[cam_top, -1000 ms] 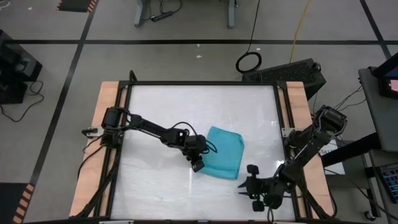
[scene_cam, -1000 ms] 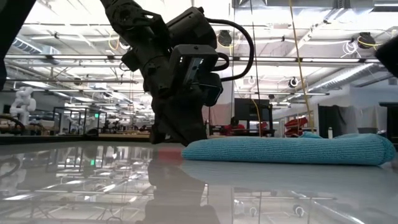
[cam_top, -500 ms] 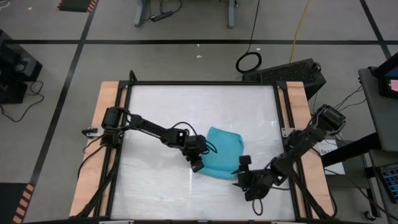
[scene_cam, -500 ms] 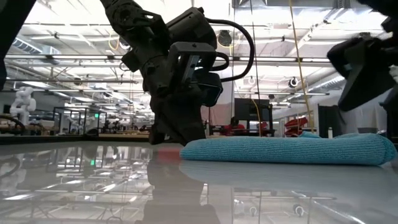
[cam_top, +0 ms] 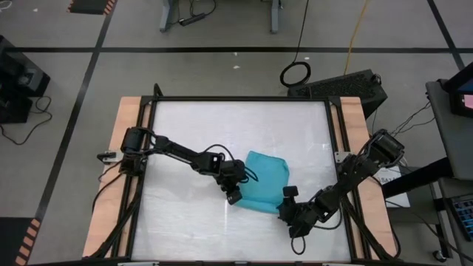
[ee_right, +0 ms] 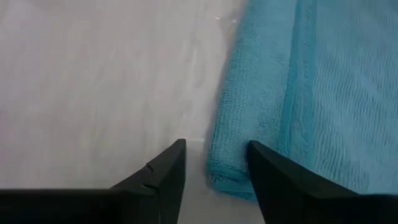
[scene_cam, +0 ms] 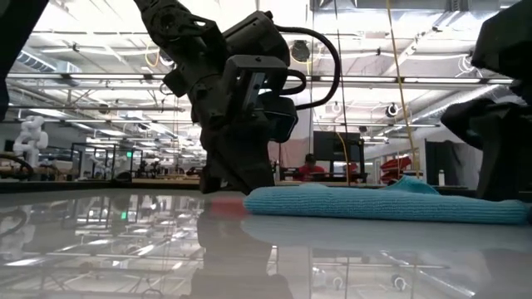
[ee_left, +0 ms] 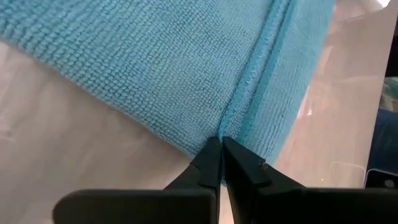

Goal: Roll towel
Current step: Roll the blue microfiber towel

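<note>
The turquoise towel (cam_top: 264,179) lies folded and flat on the white table (cam_top: 192,140), right of the middle. My left gripper (cam_top: 235,195) is shut at the towel's near left corner and rests low on the table in the low view (scene_cam: 241,187). My right gripper (cam_top: 287,199) is open at the towel's near right corner. In the right wrist view (ee_right: 216,144) the folded corner (ee_right: 231,177) lies between the two fingers. In the low view my right gripper (scene_cam: 499,191) comes down at the towel's right end. My left gripper's shut fingertips (ee_left: 214,149) meet the towel's hemmed edge (ee_left: 231,118) at its near left corner, coming in low and slanting from the table's left. The seam runs straight into the tips. How much cloth is between them is hidden. The towel lies flat on the table. My right gripper stands astride the towel's near right corner, slanting down from the table's near right. One finger (ee_right: 273,177) lies over the folded cloth and the other (ee_right: 168,171) over the bare table beside it. I cannot tell whether either finger touches the cloth.
Black rails and wooden strips (cam_top: 131,148) run along the table's left and right sides. There is bare tabletop on the far side (cam_top: 236,125) and the near left (cam_top: 177,222). The low view looks into the room beyond the table.
My right gripper has swung from the table's near right edge toward the towel, going left and down, and now stands open at its near right corner. In the low view the towel's right end has gone from a rounded bulge to flatter, with a small raised ridge.
</note>
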Available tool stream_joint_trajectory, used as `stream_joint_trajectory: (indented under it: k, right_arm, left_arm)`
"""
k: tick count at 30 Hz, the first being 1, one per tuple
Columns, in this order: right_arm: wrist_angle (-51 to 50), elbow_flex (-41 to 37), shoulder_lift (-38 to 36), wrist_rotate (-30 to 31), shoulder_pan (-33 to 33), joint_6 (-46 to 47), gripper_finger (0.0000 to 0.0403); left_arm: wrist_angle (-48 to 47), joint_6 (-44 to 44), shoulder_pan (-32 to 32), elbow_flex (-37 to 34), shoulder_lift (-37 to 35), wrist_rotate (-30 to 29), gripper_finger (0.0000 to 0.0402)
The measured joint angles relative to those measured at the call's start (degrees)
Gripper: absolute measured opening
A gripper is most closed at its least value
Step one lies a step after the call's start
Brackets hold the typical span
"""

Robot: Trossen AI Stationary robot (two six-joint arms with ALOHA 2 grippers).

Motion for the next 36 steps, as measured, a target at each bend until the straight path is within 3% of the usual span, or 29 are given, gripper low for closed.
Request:
stream_joint_trajectory:
  k: [7, 13, 20, 27, 33, 36]
  right_arm:
    - [-1.15, 0.11, 0.4, -0.83, -0.01, 4.2, 0.0139]
    - [-2.06, 0.02, 0.44, -1.03, -0.01, 7.48, 0.0099]
    - [-3.23, 0.0, 0.46, -1.05, -0.04, 10.57, 0.0061]
    - [-3.37, -0.09, 0.48, -1.12, -0.03, 12.14, 0.0036]
    - [-3.35, -0.11, 0.53, -1.29, -0.04, 12.99, 0.0028]
    - [-3.35, -0.11, 0.53, -1.38, -0.06, 13.41, 0.0028]
  left_arm:
    - [-0.21, 4.48, 0.0, 0.0, -1.73, 2.09, 0.0031]
    - [-0.35, 10.7, 0.2, 0.04, -6.64, 2.06, 0.0114]
    - [-13.26, 22.61, 1.16, 0.09, -13.37, -8.41, 0.0191]
    - [-13.13, 37.35, -3.82, 0.07, -17.29, -10.45, 0.0188]
    - [-7.88, 49.91, -9.89, 0.09, -15.38, -16.67, 0.0182]
    - [-6.32, 54.0, -11.26, 0.07, -13.19, -17.06, 0.0182]
